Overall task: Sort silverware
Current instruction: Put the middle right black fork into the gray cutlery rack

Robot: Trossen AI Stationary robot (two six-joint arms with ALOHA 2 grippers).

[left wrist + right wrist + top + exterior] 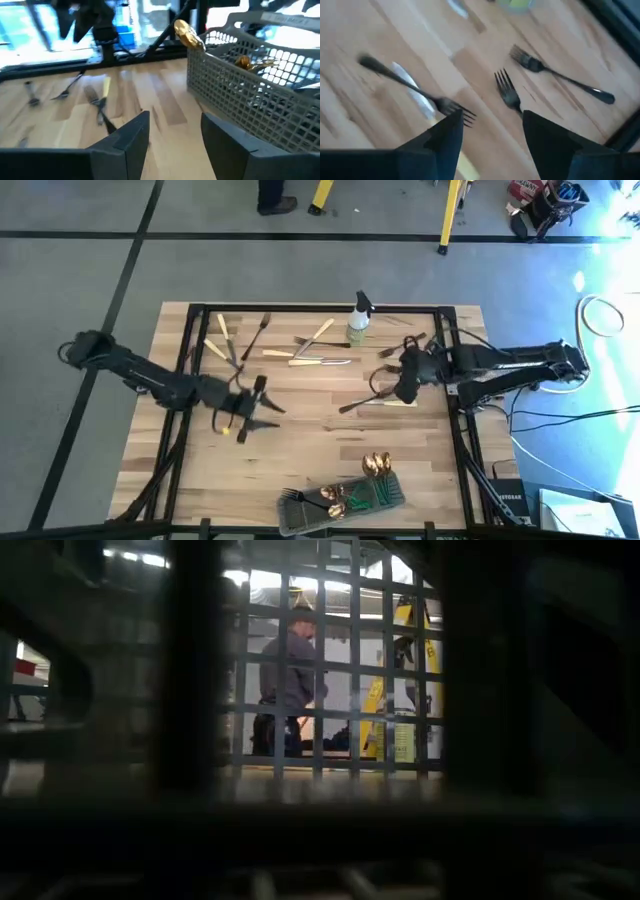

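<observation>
A pale wooden tabletop (300, 450) in a black frame is sitting on a grey floor (80, 270) crossed by dark tape lines. Yellow ladder legs (452, 210) are standing beyond it, and a person (290, 680) is standing in the room behind, near a yellow ladder (385, 700).

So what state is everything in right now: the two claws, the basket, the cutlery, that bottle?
Left gripper: fingers open, empty, over the table.
Right gripper: fingers open, empty, above dark forks.
Wire-mesh caddy: at the table's front edge, partly filled with gold spoons.
Loose silverware: scattered flat on the table.
Spray bottle: upright.
</observation>
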